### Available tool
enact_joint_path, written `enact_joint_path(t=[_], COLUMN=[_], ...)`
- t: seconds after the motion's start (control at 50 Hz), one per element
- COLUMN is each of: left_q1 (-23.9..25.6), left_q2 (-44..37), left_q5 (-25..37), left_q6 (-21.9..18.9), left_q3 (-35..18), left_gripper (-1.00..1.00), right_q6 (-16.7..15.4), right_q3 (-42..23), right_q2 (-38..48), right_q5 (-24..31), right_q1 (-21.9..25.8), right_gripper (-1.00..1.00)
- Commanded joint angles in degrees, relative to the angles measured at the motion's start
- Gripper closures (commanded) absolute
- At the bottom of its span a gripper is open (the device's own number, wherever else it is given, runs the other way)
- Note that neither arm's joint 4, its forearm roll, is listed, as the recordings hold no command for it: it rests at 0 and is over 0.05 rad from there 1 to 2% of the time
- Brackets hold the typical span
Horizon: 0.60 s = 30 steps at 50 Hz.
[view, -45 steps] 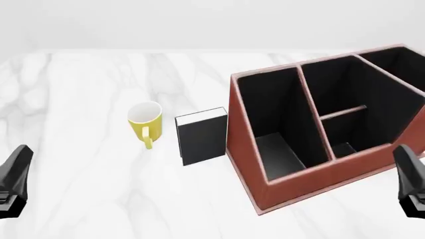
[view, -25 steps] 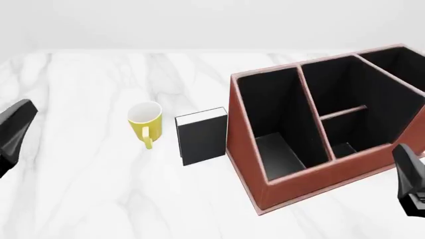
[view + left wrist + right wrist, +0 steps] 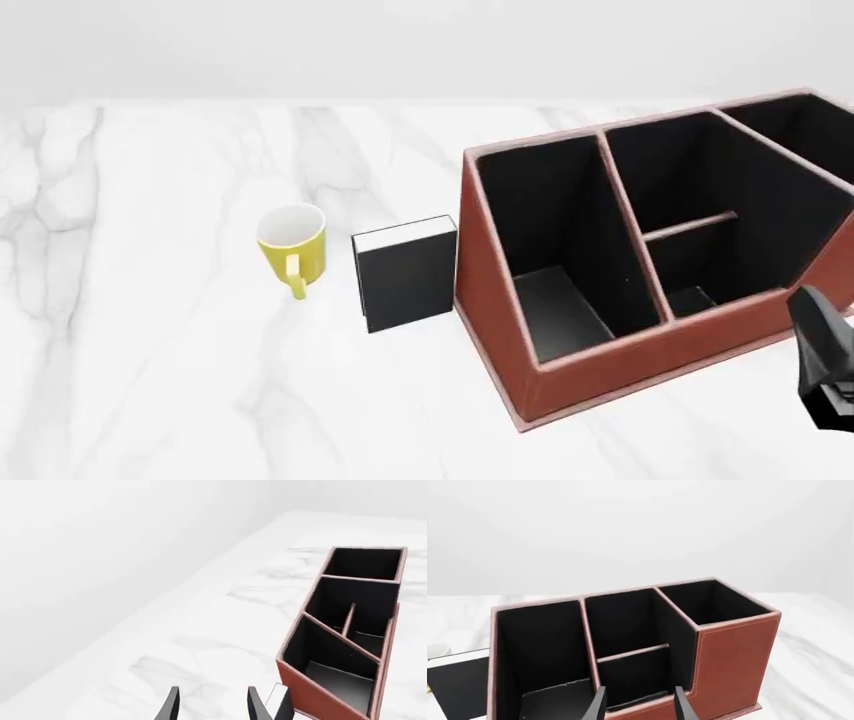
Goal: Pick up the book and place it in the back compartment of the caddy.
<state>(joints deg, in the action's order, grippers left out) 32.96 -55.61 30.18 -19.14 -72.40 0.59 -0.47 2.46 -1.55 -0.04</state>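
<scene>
one gripper shows in the front view: the right gripper (image 3: 827, 360), low at the right edge, just beside the caddy's (image 3: 627, 350) near wall, about where it was before. the left gripper (image 3: 212, 705), at the left edge half a second ago, has gone from the front view. its wrist view shows two dark fingertips with a clear gap, jaws parted and holding nothing. the right wrist view shows the same: two tips apart, nothing between them, over the caddy's near rim.

book (image 3: 408, 272) stands upright on the table (image 3: 160, 380), unmoved, black cover facing the arms, white page edge on top. it sits just left of the caddy's left wall; touching or not, cannot tell. mug (image 3: 291, 245), yellow, stands just left of the book, handle toward the arms.

caddy: reddish-brown outside, black lining. long left cell holds nothing but a paler floor. middle cell is split by a short cross divider; the back compartment (image 3: 681, 175) lies beyond it, floor hidden by the divider. right cell is cut off by the frame edge.
</scene>
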Motion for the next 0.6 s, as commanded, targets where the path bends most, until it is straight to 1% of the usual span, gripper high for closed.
enact_joint_path(t=[0.02, 0.04, 0.06, 0.12, 0.16, 0.18, 0.24, 0.34, 0.4, 0.44, 0.48, 0.52, 0.56, 0.6], left_q1=[8.66, 9.52, 10.79, 11.38, 10.84, 10.84, 9.08, 10.06, 9.92, 10.39, 9.94, 10.65, 10.81, 9.88], left_q2=[-15.58, -17.29, -19.47, -23.47, -25.96, -25.98, -29.57, -33.04, -33.83, -34.66, -35.33, -35.50, -35.73, -36.37], left_q5=[14.82, 16.27, 18.59, 20.42, 20.63, 20.64, 20.65, 21.69, 20.94, 20.40, 18.77, 17.65, 16.23, 13.84], left_q6=[-8.60, -9.14, -7.96, -9.40, -9.99, -9.99, -11.98, -11.50, -12.51, -12.34, -13.02, -12.25, -12.49, -13.47], left_q3=[-22.30, -23.73, -26.00, -27.20, -27.86, -27.88, -28.56, -30.33, -28.90, -27.44, -25.99, -24.98, -23.25, -21.41], left_gripper=[-1.00, -1.00, -1.00, -1.00, -1.00, -1.00, -1.00, -1.00, -1.00, -1.00, -1.00, -1.00, -1.00, -1.00], right_q6=[-0.14, -0.19, -0.19, -0.17, -0.06, -0.06, -0.09, 0.04, 0.10, 0.18, 0.26, 0.27, 0.20, 0.19], right_q3=[0.00, 0.04, 0.00, 0.06, 0.01, 0.00, 0.16, 0.39, 0.39, 0.37, 0.00, 0.03, 0.01, 0.34], right_q2=[-0.25, -0.16, -0.32, 0.09, -0.06, -0.09, 0.36, -0.78, -0.94, -0.97, -0.23, 0.16, 0.12, -0.92], right_q5=[0.30, 0.15, 0.33, -0.09, 0.12, 0.15, -0.41, 0.52, 0.70, 0.72, 0.34, -0.07, -0.02, 0.69], right_q1=[0.11, 0.18, 0.19, 0.15, 0.12, 0.12, 0.17, 0.40, 0.46, 0.48, 0.52, 0.60, 0.64, 0.61], right_gripper=[-1.00, -1.00, -1.00, -1.00, -1.00, -1.00, -1.00, -1.00, -1.00, -1.00, -1.00, -1.00, -1.00, -1.00])
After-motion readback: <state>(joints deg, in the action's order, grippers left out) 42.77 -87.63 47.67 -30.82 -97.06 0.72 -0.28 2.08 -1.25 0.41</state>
